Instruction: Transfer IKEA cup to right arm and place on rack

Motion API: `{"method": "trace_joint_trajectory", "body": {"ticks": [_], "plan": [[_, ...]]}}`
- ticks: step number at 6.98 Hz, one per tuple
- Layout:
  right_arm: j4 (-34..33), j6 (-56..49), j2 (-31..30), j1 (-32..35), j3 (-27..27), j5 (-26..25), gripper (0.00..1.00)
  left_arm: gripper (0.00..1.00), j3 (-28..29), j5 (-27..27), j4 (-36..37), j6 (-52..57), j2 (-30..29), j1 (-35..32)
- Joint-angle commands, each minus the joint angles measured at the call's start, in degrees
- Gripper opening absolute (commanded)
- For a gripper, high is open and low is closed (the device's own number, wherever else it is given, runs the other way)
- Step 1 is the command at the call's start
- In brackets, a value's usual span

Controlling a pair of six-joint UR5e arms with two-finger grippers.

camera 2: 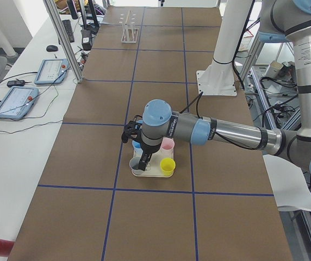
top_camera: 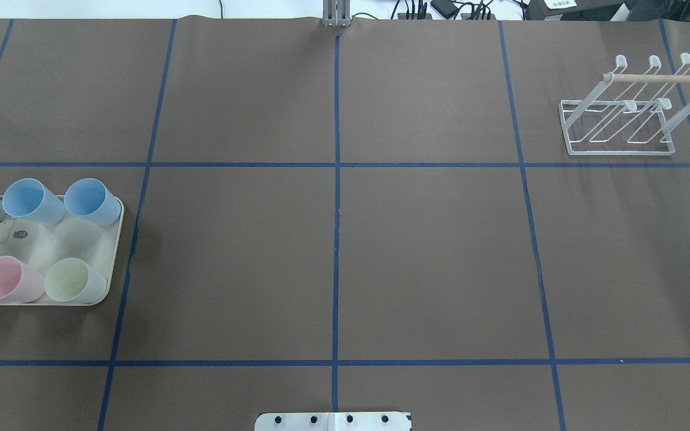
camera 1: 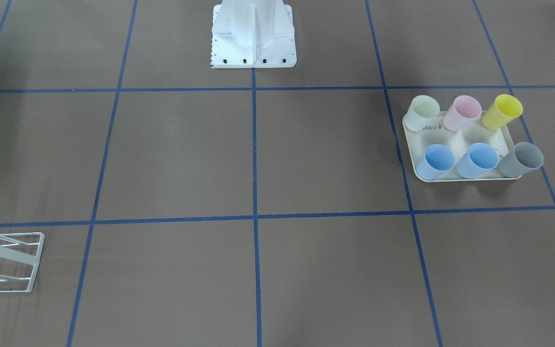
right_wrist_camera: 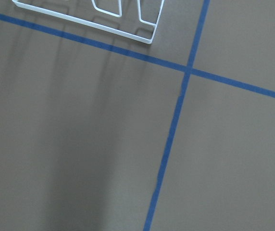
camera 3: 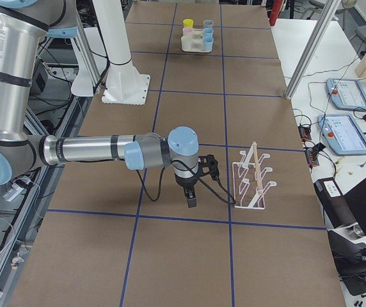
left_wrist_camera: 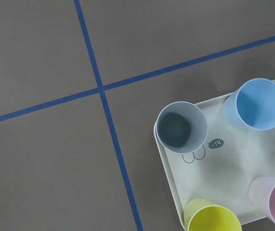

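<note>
Several IKEA cups stand upright on a cream tray [camera 1: 470,137]: a grey cup [camera 1: 521,160], two blue ones, and a yellow, a pink and a pale green one. The left wrist view looks straight down at the grey cup [left_wrist_camera: 181,127] and the tray corner. In the exterior left view my left gripper [camera 2: 143,162] hangs over the tray [camera 2: 144,173]; it is open. The white wire rack [top_camera: 620,120] stands empty at the far right. My right gripper [camera 3: 190,198] hovers just beside the rack [camera 3: 250,179]; it is open too.
Blue tape lines divide the brown table cover into squares. The white robot base [top_camera: 333,421] sits at mid-table on the near edge. Operator tablets [camera 3: 346,96] and aluminium posts [camera 2: 63,38] stand along the far side. The rack's base corner [right_wrist_camera: 151,40] shows in the right wrist view.
</note>
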Motion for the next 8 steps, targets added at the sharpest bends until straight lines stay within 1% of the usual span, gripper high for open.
{"method": "trace_joint_trajectory", "body": {"ticks": [1,2,3,4,5,6,7,8], "plan": [[5.6,0.2,2.0,0.0,1.6,2.9,1.00,1.00,1.3,0.5,-6.3,0.0,-5.2,-0.1],[9.4,1.1,2.1,0.0,1.7,3.7,1.00,1.00,2.1,0.5,-11.3,0.0,-5.4,-0.1],[11.1,5.1,2.1,0.0,2.1,5.2,1.00,1.00,4.4,-0.1,-17.6,0.2,-6.7,-0.1],[12.7,6.6,2.1,0.0,1.4,5.5,1.00,1.00,6.1,-0.1,-22.6,-0.3,-7.2,-0.1],[14.5,6.7,2.1,0.0,2.2,5.5,1.00,1.00,6.9,-0.3,-23.1,-3.5,-7.6,-0.1],[19.7,9.5,2.1,-0.3,2.2,5.6,1.00,1.00,5.9,-0.7,-24.1,-5.4,-8.0,-0.1],[22.6,12.3,2.2,-3.5,2.2,5.8,1.00,1.00,6.3,-1.9,-27.8,-6.3,-7.5,0.2],[22.8,14.6,4.4,-5.4,2.3,7.2,0.99,1.00,7.2,-1.3,-31.0,-6.3,-7.5,4.4]]}}
